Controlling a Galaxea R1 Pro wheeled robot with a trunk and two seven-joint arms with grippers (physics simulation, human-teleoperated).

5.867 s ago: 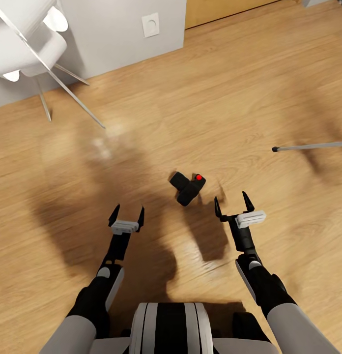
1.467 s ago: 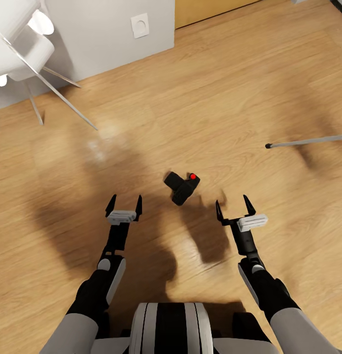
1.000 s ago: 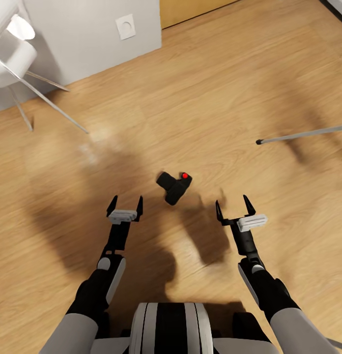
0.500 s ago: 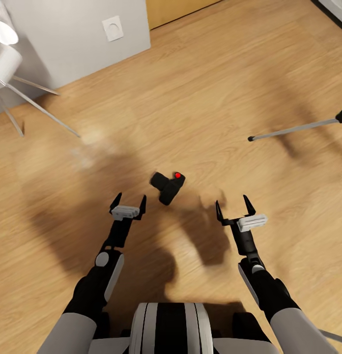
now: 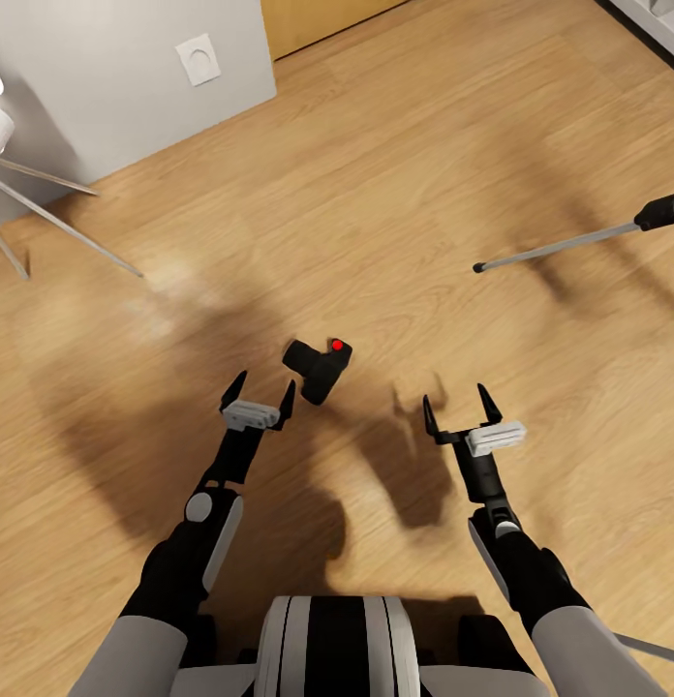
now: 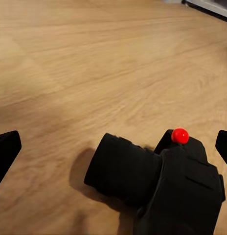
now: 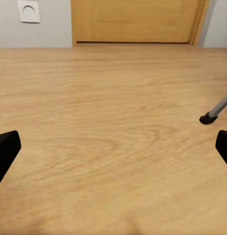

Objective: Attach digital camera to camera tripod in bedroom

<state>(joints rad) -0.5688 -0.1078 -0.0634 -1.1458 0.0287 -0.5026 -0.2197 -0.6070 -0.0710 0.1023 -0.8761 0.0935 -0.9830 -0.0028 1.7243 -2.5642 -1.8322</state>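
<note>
Wooden floor (image 5: 424,145) carries the camera (image 5: 318,368), lying loose just ahead of the left gripper (image 5: 259,393), whose fingers are spread wide and touch nothing; the right gripper (image 5: 460,407), also spread and empty, hovers off to the side. A tripod leg (image 5: 560,247) reaches in at the right, well apart from the camera. With its rounded lens barrel and uneven shape, the camera could likely roll or skid away if one fingertip nudges it first.
</note>
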